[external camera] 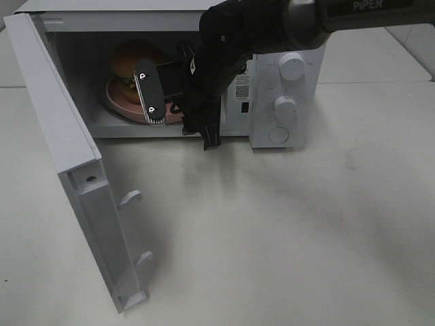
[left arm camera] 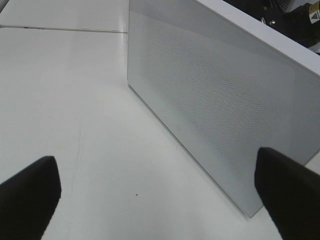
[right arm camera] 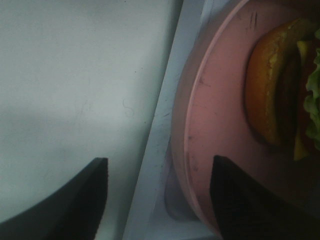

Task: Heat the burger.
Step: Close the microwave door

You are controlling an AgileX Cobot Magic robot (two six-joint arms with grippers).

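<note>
The burger (external camera: 131, 60) sits on a round pink plate (external camera: 114, 102) inside the open white microwave (external camera: 265, 88). In the right wrist view the burger (right arm camera: 272, 95) shows its golden bun, lettuce and cheese, well in from the plate's (right arm camera: 215, 110) rim. My right gripper (external camera: 180, 117) is at the oven's mouth, just in front of the plate. It is open (right arm camera: 157, 200), and the plate's rim and the oven's front ledge lie between its spread fingers without either finger pressing on them. My left gripper (left arm camera: 160, 195) is open and empty, facing the outside of the door (left arm camera: 225, 100).
The microwave door (external camera: 68, 156) swings out to the left toward the table's front, with two latch hooks (external camera: 132, 197) on its inner edge. The control panel with two knobs (external camera: 291, 66) and a round button is to the right of the cavity. The white table (external camera: 285, 238) spreads in front.
</note>
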